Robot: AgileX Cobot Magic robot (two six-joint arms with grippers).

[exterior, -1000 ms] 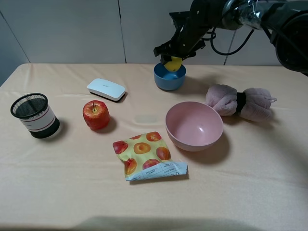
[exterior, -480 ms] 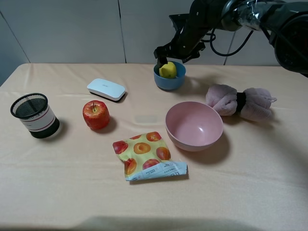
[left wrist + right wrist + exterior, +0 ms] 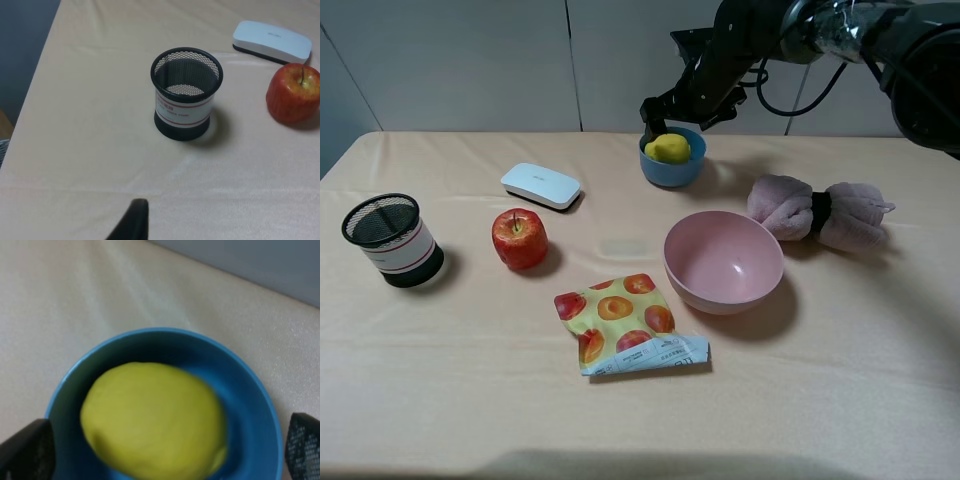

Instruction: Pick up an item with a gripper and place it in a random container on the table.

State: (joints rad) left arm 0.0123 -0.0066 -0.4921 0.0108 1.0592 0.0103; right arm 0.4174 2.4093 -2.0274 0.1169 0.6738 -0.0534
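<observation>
**While the lemon lies in the blue bowl, the right hand hangs open above it**

Since the lemon (image 3: 667, 148) rests inside the blue bowl (image 3: 672, 174), toward 12 o'clock on the desk (image 3: 840, 380), and no finger touches it, the placing looks done. The right hand (image 3: 677, 112) hangs just above the bowl. Its dark fingers (image 3: 27, 450) are partly open over the lemon, holding nothing. Only one dark tip of the left hand (image 3: 134, 220) shows, near the mesh cup (image 3: 186, 95), so I cannot tell whether it is open or closed. The fruit looks light, firm and smooth-skinned. Being round, it would likely roll or slip under a skewed pinch. Should it need lifting, grip across its widest middle, fingers on opposite flanks, coming straight down inside the rim.
</observation>
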